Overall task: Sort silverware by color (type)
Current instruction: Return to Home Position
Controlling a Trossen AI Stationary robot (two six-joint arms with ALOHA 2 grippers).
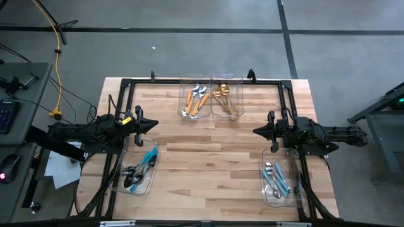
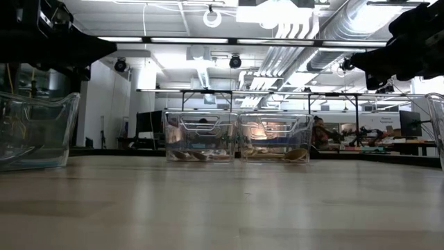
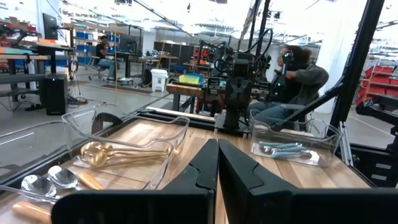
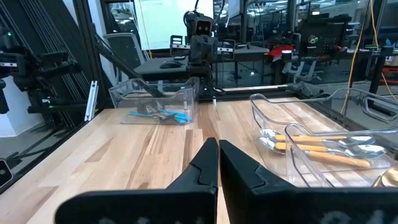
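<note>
Four clear plastic rectangular bins point(image 1: 242, 94) each hold one colour, so the sort looks done! At 12 o'clock, orange-handled silver spoons point(image 1: 194, 103) lie heads toward 12, right beside all-gold spoons point(image 1: 225, 98) whose handles trail toward 5. At 7, dark-headed blue-handled spoons point(image 1: 140, 169) run heads to 7, handles to 1. At 5, light-blue-handled silver spoons point(image 1: 276, 178) point heads to 11. Left gripper point(image 1: 154, 125) at 9 and right gripper point(image 1: 255, 131) at 3 hang empty, fingers pressed together, at the wooden table's point(image 1: 208, 151) edges, parked clear of the bins, I'd judge.
</note>
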